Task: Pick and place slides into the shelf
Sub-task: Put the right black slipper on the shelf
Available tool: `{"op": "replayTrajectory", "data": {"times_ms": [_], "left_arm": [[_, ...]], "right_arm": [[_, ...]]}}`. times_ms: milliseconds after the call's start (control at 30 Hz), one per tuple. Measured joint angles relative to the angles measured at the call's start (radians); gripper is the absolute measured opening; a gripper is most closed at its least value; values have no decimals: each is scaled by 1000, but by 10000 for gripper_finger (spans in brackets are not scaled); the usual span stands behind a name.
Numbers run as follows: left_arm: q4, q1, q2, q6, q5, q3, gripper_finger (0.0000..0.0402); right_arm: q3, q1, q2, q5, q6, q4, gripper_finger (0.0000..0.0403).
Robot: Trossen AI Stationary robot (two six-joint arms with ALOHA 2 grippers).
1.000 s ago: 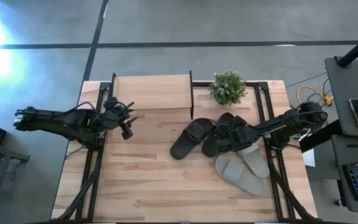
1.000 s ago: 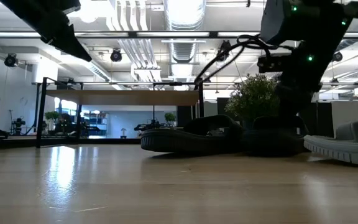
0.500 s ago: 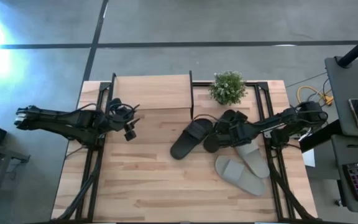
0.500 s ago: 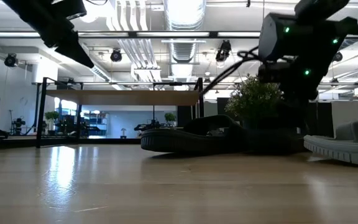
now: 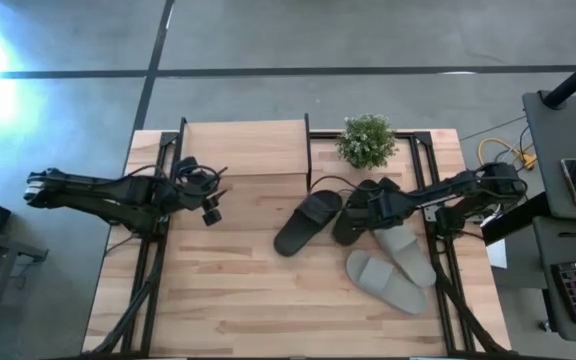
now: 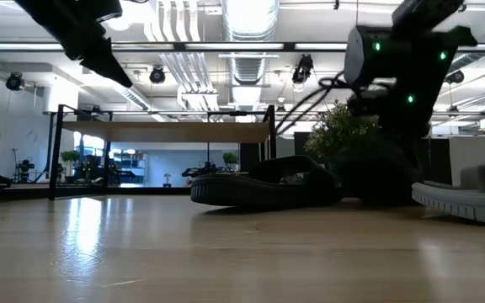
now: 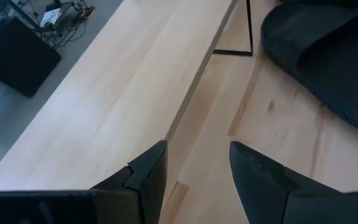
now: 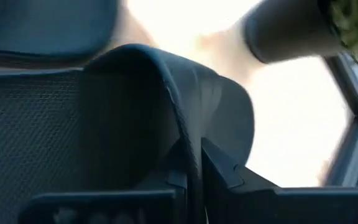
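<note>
Two black slides lie mid-table: one (image 5: 306, 222) free on its sole, the other (image 5: 356, 218) just to its right, with my right gripper (image 5: 374, 206) shut on it. Two light grey slides (image 5: 396, 268) lie side by side toward the near right. The shelf (image 5: 243, 148) stands at the far edge. My left gripper (image 7: 194, 180) hovers open at the table's left, near the shelf's front edge (image 7: 185, 106), with nothing between its fingers. My right gripper pinches the wide strap of the right-hand black slide at its edge (image 8: 190, 163) between its two fingers. The arm comes in from the table's right, slanting down. The strap arches up over the textured footbed (image 8: 30, 130). The slide still sits on the table.
A small potted plant (image 5: 366, 140) stands at the far edge, right of the shelf and just behind the black slides. Black frame rails (image 5: 430, 180) run along both table sides. Bare wood (image 5: 228, 290) spans the near left half.
My right gripper has shut on the black slide's strap, after shifting a little toward the table's far edge over that slide. The other slides have stayed where they were.
</note>
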Motion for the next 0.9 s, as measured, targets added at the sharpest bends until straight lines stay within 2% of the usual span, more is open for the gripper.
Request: {"op": "replayTrajectory", "data": {"times_ms": [167,333,467,533,633,767,900], "left_arm": [[1,0,-10,1,-20,27,159],[0,0,-14,2,-48,40,159],[-1,0,-14,4,-53,37,159],[-24,0,-10,-12,-54,35,159],[-126,0,-10,-108,-48,43,159],[-277,-1,-19,-233,-46,50,159],[-349,-1,-32,-246,-41,48,159]], "right_arm": [[153,82,-19,-14,-44,-96,13],[367,171,-47,-1,-129,-148,12],[517,199,-47,89,-307,-141,13],[582,181,-36,126,-428,-114,13],[657,121,-13,122,-532,-67,13],[728,16,21,71,-617,48,13],[793,-86,98,-43,-749,188,13]]}}
